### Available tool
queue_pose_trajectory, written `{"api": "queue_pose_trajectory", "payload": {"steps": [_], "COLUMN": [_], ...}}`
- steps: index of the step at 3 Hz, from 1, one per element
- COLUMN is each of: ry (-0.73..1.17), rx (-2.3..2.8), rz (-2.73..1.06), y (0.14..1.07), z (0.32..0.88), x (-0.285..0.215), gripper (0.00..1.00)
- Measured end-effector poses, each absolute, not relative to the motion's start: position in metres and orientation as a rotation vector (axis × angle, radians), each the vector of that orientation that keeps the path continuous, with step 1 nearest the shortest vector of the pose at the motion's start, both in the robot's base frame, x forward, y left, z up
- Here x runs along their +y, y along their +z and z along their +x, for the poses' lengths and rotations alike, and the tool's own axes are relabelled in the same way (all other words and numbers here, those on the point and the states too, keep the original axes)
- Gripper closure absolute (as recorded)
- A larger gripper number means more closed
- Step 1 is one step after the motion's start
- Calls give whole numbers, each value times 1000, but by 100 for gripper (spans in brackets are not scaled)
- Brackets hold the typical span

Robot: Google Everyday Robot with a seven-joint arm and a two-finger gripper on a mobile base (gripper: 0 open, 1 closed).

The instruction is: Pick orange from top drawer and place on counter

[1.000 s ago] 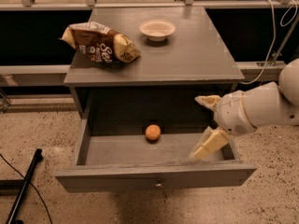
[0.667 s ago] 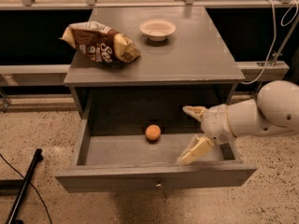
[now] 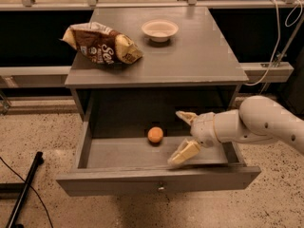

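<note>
The orange (image 3: 155,135) lies on the floor of the open top drawer (image 3: 118,155), near its middle and toward the back. The drawer's front panel carries a small metal knob (image 3: 161,188). My gripper (image 3: 182,136) is inside the drawer, just right of the orange and a short gap from it. It is open, with one finger (image 3: 185,117) up and the other finger (image 3: 184,153) down. The grey counter (image 3: 190,56) sits above the drawer.
A brown-and-yellow chip bag (image 3: 102,44) lies on the counter's left side. A white bowl (image 3: 159,30) stands at its back middle. My white arm (image 3: 266,125) reaches in from the right. A cable (image 3: 278,42) hangs at the right. A black bar (image 3: 23,189) lies on the floor at left.
My gripper has moved left inside the drawer, from its right side to close beside the orange. The orange, bag and bowl have not moved.
</note>
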State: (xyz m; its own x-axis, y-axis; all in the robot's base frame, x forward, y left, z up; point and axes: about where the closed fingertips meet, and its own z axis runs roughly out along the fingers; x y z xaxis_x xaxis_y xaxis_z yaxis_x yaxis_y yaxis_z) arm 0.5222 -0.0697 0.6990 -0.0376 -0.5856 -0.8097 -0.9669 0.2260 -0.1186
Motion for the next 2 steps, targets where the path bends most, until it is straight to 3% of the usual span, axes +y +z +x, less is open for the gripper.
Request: {"api": "queue_pose_trajectory", "payload": {"steps": [1, 2], "ry": [601, 592], "rx": [1709, 1716], "rz": [-1444, -1465], "y": [687, 669], "z": [547, 565], "x": [-54, -39], "gripper": [14, 34]}}
